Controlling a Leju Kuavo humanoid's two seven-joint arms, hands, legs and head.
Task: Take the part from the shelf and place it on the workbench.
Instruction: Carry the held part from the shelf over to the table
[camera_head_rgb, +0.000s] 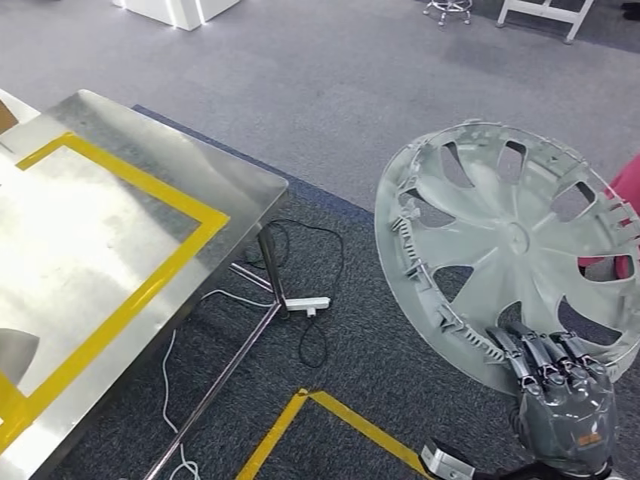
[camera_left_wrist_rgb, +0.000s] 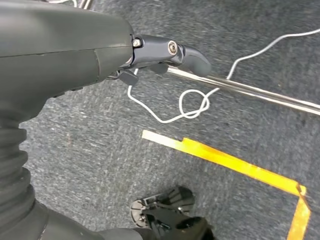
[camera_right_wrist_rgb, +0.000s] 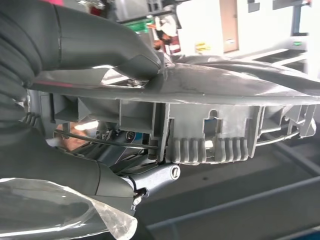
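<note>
I have the part (camera_head_rgb: 507, 245), a grey spoked wheel cover, gripped at its near rim by my right hand (camera_head_rgb: 564, 400), fingers (camera_head_rgb: 528, 352) curled over the edge, held tilted above the carpet. The bench (camera_head_rgb: 113, 240) lies well off to my left, open floor between. My left hand (camera_left_wrist_rgb: 166, 52) hangs empty, fingers slack.

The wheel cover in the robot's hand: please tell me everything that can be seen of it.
The wheel cover is a round, pale grey-silver disc, apparently plastic, with curved spokes, openings between them and a small hub at its centre. Its ribbed back side, with clips and a thin wire ring along the rim, faces the head camera. It is held tilted in the air above the grey carpet, to the right of the steel workbench and not touching it. The right hand grips its lower rim, fingers over the edge.
</note>
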